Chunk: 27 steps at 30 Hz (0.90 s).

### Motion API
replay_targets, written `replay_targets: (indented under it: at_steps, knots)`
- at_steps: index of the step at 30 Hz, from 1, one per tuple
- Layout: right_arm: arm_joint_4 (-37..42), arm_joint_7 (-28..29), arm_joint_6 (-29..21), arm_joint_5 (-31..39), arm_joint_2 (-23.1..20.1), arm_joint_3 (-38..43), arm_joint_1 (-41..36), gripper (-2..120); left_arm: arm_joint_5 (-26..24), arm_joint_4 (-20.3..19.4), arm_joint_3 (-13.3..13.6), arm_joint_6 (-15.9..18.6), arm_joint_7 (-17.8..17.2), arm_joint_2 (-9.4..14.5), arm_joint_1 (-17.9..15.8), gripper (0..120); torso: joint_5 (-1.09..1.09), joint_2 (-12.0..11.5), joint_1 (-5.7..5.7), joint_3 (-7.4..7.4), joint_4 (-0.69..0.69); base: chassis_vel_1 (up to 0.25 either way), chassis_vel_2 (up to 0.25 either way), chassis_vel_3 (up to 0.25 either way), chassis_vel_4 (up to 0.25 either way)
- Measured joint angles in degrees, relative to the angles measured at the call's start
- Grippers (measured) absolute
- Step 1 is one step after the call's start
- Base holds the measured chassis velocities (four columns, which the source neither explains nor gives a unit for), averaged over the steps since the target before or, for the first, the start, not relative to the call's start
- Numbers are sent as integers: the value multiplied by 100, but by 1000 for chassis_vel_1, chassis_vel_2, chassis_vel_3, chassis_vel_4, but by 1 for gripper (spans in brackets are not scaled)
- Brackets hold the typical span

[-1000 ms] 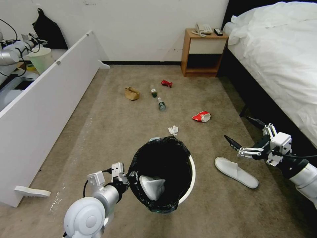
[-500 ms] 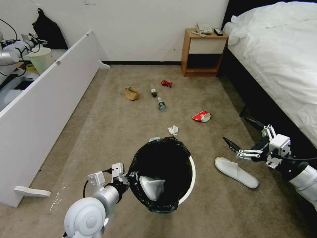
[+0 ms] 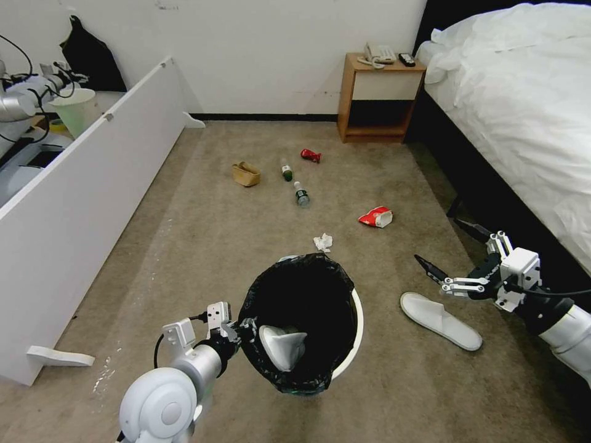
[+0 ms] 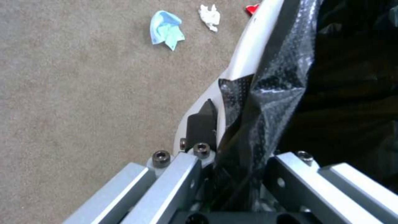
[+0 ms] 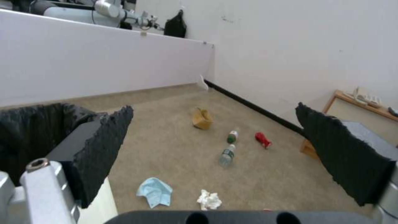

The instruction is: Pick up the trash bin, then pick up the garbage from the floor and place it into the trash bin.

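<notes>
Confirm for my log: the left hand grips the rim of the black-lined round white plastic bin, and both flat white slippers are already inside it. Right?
Not quite. One flat white slipper is inside the black-lined round white plastic bin; the other slipper lies on the carpet near the open right hand, as the head view shows. The left hand does grip the rim.

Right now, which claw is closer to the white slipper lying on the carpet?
The right claw, open, hangs well above the slipper, beside the bed. The left claw is farther off, clamped on the trash bin rim.
</notes>
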Motion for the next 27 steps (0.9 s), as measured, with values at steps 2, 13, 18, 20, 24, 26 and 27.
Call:
replay_targets:
  at_steps: [2, 13, 18, 20, 24, 26, 27]
  knots:
    - [-25, -17, -3, 16, -9, -9, 23, 100, 0, 21, 4, 0, 3, -19, -15, 2, 0, 0, 0, 0, 0, 0, 0, 0, 0]
    - [-87, -69, 12, 77, -35, -25, 42, 100, 6, 87, 15, 0, 15, -63, -58, 2, 1, 0, 0, -1, 0, -50, 44, 47, -44]
    - [-108, -79, 13, 95, -33, -46, 49, 100, 5, 92, 11, -1, 23, -67, -60, 2, 0, 0, 0, 0, -1, -211, 192, 211, -184]
    - [-109, -79, 14, 103, -29, -52, 49, 100, 5, 93, 9, -2, 25, -70, -59, 2, -1, 0, 0, 1, 0, -254, 238, 226, -237]
    - [-133, -88, 110, 106, -15, -79, 49, 100, 10, 93, 7, -6, 37, -72, -49, 2, -1, 0, 0, 1, 4, -256, 251, 267, -249]
    - [-139, -88, 152, 112, -9, -84, 43, 100, 13, 93, 6, -6, 39, -73, -49, 2, 0, 1, 0, 1, 1, -265, 259, 280, -258]
    - [-142, -95, 167, 112, -4, -84, 37, 100, 14, 93, 5, -10, 41, -72, -50, 2, -1, 0, 1, 2, -1, -239, 259, 209, -251]
